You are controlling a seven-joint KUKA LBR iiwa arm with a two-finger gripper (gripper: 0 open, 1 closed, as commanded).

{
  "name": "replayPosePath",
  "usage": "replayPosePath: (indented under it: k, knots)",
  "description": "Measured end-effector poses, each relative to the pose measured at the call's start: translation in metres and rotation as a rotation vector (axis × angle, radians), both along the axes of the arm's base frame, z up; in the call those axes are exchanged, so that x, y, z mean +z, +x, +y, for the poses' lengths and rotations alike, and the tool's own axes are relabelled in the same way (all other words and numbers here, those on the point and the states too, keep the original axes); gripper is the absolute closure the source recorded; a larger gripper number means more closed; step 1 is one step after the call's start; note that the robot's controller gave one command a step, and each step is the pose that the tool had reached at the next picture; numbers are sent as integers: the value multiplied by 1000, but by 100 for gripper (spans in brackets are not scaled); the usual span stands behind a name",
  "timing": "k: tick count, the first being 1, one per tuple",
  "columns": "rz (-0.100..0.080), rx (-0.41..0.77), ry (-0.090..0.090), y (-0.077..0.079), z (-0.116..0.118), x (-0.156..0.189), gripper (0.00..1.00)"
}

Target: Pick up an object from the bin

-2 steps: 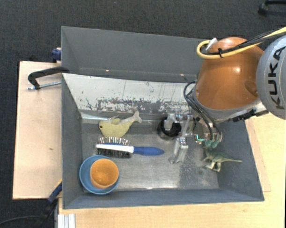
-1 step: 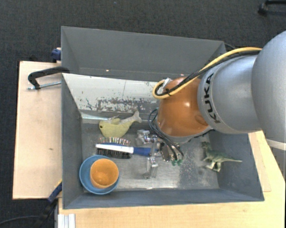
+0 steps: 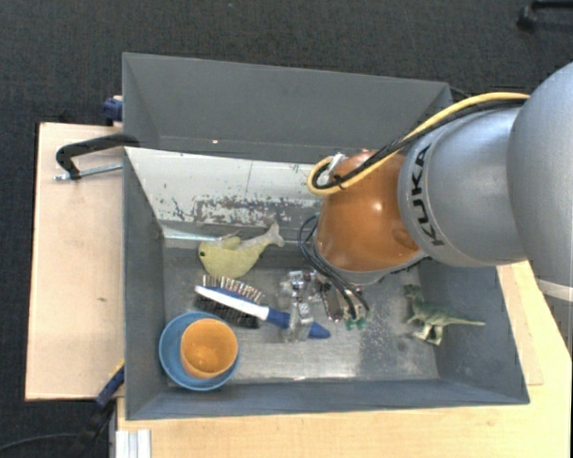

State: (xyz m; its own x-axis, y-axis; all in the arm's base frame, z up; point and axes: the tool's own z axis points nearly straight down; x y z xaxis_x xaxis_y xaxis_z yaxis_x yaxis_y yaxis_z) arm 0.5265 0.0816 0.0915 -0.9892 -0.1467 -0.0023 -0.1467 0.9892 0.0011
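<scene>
From my camera view, looking down into the bin (image 3: 272, 110), the gripper (image 3: 301, 306) hangs under the orange wrist cover (image 3: 357, 226), low over the bin floor near the middle. It sits right at the blue tip of a brush (image 3: 230, 301), which lies flat with its white and blue handle pointing right and its bristles to the left. I cannot tell whether the tool is wide or narrow, as its metal parts run together.

I judge the brush light and stiff, with a smooth plastic handle that may slip. The narrow handle is the place to take it, not the soft bristles.

Nearby lie a pale yellow whale toy (image 3: 231, 256), a blue bowl (image 3: 174, 356) with an orange cup (image 3: 207, 348) in it, and a green dinosaur (image 3: 433, 322).

The only writing I can read is KUKA on the arm (image 3: 513, 184).
</scene>
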Motion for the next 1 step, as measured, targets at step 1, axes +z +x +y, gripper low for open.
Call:
replayPosePath:
  k: [1]
  knots:
    - [-12,-53,2,23,-6,157,100]
